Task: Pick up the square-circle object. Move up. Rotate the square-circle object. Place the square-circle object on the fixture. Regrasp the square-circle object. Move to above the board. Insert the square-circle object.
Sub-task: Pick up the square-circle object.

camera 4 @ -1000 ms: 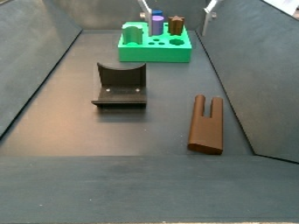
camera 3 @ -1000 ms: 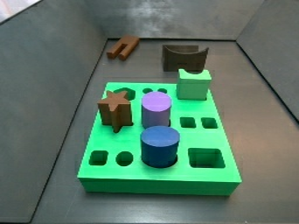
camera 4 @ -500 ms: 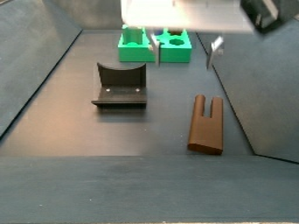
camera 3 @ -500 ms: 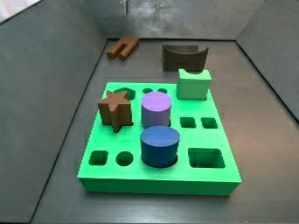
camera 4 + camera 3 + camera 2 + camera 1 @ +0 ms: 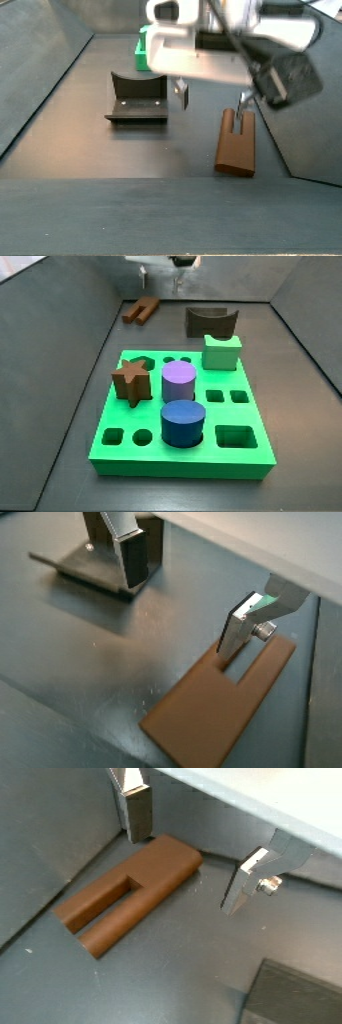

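Observation:
The square-circle object (image 5: 237,143) is a reddish-brown slim block with a slot cut in one end, lying flat on the grey floor near a side wall. It shows in both wrist views (image 5: 128,895) (image 5: 225,704) and far back in a side view (image 5: 140,309). My gripper (image 5: 211,100) hangs open well above the floor, over the object's end nearest the board. Nothing sits between the fingers (image 5: 138,815) in either wrist view (image 5: 239,627). The dark fixture (image 5: 136,97) stands beside the gripper (image 5: 160,268). The green board (image 5: 241,456) is partly hidden behind the gripper in a side view.
On the board stand a brown star peg (image 5: 131,382), a purple cylinder (image 5: 179,382), a blue cylinder (image 5: 183,422) and a pale green block (image 5: 222,351). Sloping grey walls close in the floor on both sides. The fixture (image 5: 78,567) shows behind one finger.
The gripper has come down and away from the board toward the square-circle object. It now hangs over that object's end. The pieces have not moved.

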